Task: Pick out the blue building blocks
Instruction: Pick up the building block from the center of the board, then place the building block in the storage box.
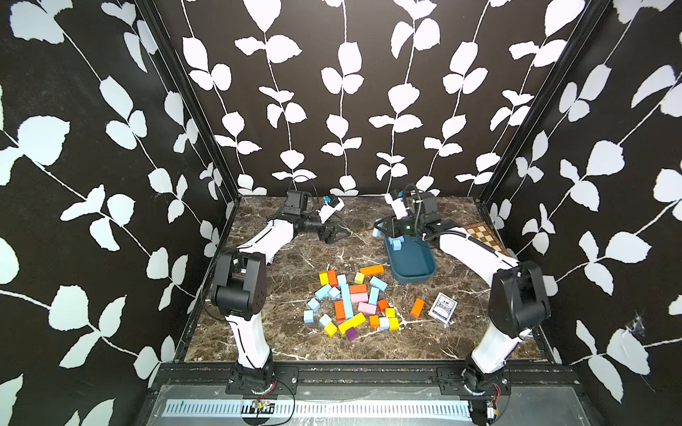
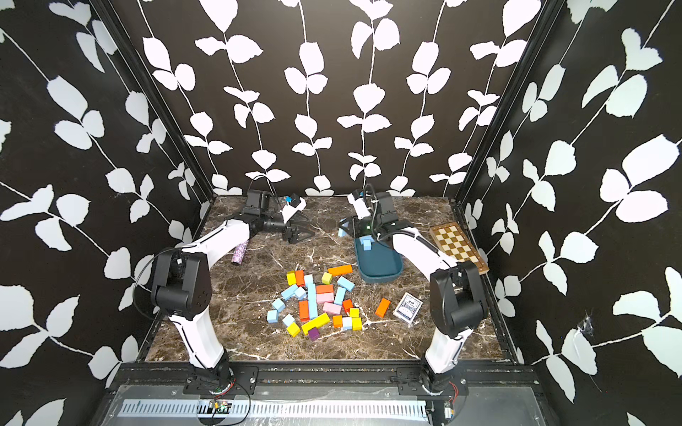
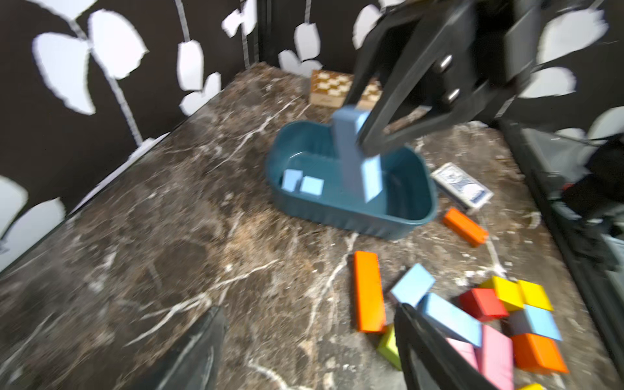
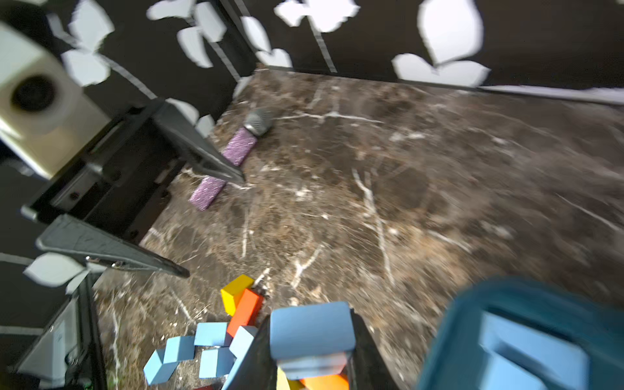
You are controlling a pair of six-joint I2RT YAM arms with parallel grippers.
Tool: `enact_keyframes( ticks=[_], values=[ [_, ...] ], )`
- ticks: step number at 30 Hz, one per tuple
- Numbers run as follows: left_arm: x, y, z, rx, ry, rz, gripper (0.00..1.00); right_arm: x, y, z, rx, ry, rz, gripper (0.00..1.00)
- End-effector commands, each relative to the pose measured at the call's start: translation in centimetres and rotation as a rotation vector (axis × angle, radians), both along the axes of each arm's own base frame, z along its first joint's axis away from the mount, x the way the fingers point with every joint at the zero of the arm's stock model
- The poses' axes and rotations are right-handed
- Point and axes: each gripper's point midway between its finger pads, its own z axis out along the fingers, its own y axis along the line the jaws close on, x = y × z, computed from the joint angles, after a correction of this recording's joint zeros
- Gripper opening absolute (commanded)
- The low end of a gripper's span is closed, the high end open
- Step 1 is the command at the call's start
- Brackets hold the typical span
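The right gripper (image 3: pixel 361 135) is closed on a long blue bar (image 3: pixel 353 169), 1 of the blue building blocks (image 1: pixel 347 300), and holds it upright just left of the dark teal tray (image 1: pixel 415 274). In both top views this grip sits just right of centre, a little below the middle of the frame, at the far end of the tray. 2 small blue blocks (image 3: pixel 302 184) already lie side by side inside the tray, at its far end, apart from the bar.

The left gripper (image 1: pixel 329 235) hovers left of centre in both top views, well apart from the tray. Its jaws stand wide apart with nothing between them, as the right wrist view shows (image 4: pixel 216 226).

The other blue blocks, roughly 10, lie in the mixed pile (image 2: pixel 317 306) below the centre of the frame, on the marble table (image 1: pixel 288 332), among orange, yellow, pink and purple pieces. The longest blue one lies lengthwise in the middle of the pile; several cubes sit along its left edge.

A lone orange block (image 1: pixel 417 307) and a card deck (image 1: pixel 443 308) lie right of the pile. A chessboard (image 2: pixel 457 245) rests at the table's right edge, and a purple microphone (image 2: pixel 240 254) lies at its left, beside the left arm
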Motion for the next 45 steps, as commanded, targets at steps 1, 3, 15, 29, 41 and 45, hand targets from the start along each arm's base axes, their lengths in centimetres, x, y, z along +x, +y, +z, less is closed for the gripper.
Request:
enact_keyframes(
  ticks=[1, 3, 15, 29, 41, 45],
  values=[
    [2.0, -0.1, -0.9, 0.073, -0.031, 0.112, 0.8, -0.3, -4.0, -1.5, -0.075, 0.136, -0.23, 0.11],
    [2.6, -0.3, -1.4, 0.106, -0.032, 0.137, 0.8, -0.7, -5.5, -2.2, -0.083, 0.206, -0.307, 0.13],
    [3.4, -1.3, -2.5, 0.174, -0.018, 0.181, 0.79, -4.3, -12.9, -5.7, -0.266, 0.509, -0.63, 0.13],
    [3.7, -1.0, -3.1, 0.228, -0.045, 0.188, 0.79, -4.4, -14.8, -9.5, -0.486, 0.677, -0.63, 0.15],
    [3.5, -0.7, -3.7, 0.256, -0.041, 0.185, 0.79, -4.0, -18.0, -11.5, -0.826, 0.656, -0.475, 0.17],
    [3.2, -0.5, -4.0, 0.271, -0.038, 0.18, 0.79, -2.9, -18.2, -12.3, -0.863, 0.659, -0.434, 0.18]
  ],
)
